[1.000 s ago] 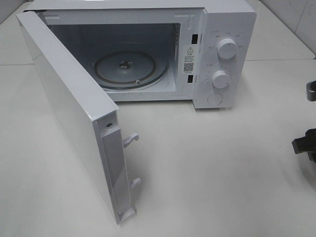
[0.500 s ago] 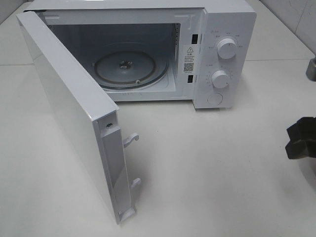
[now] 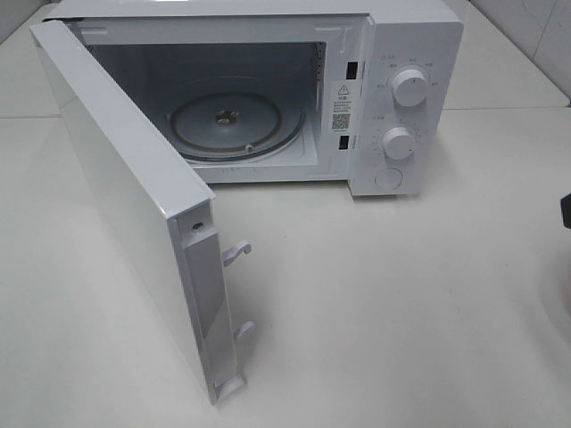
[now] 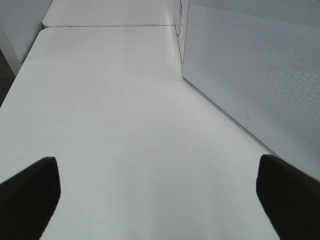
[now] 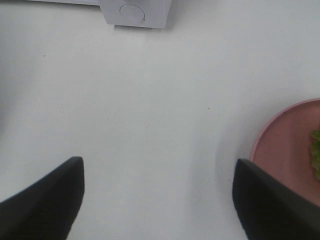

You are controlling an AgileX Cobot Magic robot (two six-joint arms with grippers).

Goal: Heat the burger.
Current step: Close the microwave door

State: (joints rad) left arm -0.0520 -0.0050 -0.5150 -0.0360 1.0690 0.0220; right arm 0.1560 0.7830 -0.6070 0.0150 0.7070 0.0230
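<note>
Both my grippers, left (image 4: 159,192) and right (image 5: 158,192), spread empty | microwave (image 3: 268,89) door (image 3: 134,205) open | burger (image 5: 316,152) on plate (image 5: 285,150) at 3 o'clock

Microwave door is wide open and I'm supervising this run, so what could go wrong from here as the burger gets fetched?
The open door juts far over the table, so a swinging arm could knock it. The right gripper, open, is well above the pink plate; a finger might nudge its rim when it comes down. Only a green scrap shows there, so the approach to the burger is poorly seen.
</note>
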